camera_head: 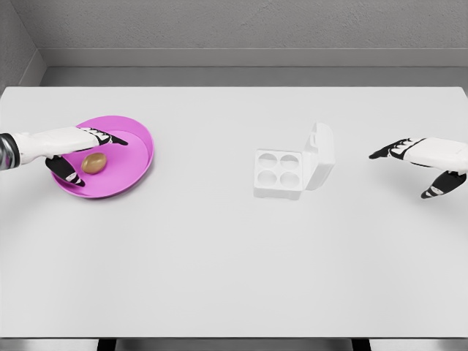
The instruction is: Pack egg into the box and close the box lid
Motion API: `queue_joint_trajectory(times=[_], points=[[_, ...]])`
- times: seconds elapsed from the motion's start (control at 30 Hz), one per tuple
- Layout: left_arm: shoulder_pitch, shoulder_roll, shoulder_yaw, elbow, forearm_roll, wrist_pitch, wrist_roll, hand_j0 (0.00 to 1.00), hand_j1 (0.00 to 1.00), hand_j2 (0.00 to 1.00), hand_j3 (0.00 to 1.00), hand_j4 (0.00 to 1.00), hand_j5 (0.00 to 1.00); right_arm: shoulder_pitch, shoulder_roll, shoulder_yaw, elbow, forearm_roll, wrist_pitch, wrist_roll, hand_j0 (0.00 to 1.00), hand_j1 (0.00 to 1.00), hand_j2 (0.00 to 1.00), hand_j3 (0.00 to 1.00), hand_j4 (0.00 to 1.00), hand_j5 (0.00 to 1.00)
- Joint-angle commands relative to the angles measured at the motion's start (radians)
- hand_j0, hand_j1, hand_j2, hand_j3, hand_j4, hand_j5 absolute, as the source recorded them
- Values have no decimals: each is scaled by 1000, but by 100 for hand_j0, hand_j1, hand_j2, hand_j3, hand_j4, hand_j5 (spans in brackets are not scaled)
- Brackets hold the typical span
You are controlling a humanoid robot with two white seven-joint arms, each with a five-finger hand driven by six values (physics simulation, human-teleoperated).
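My left robot hand [77,153] sits over the pink plate [139,157], fingers spread either side of the egg [93,162] without closing on it; I judge that is the set-up for a pinch. The right robot hand [424,164] hovers with fingers relaxed and empty, right of the box [281,174], probably placed to swing the lid [320,155] shut. The egg lies on the plate, brown, smooth and oval, well apart from the box. The box rests mid-bench [234,278], white, four round cups empty, lid standing open on its right side.
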Motion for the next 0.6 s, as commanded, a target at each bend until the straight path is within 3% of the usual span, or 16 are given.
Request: queue_joint_trajectory(times=[0.0,0.17,0.5,0.57], points=[[0,1,1,0,6,3,0,100,100,100,100,100,100,0,-1,0,0,-5,2,0,100,100,100,100,100,100],[0,1,1,1,5,3,0,100,100,100,100,100,100,0,-3,0,0,-7,2,0,100,100,100,100,100,100],[2,13,-1,0,9,3,0,75,75,75,75,75,75,0,-5,0,0,-5,2,-2,100,100,100,100,100,100],[3,15,-1,0,8,3,0,74,74,74,74,74,74,0,-6,0,0,-5,2,-3,100,100,100,100,100,100]])
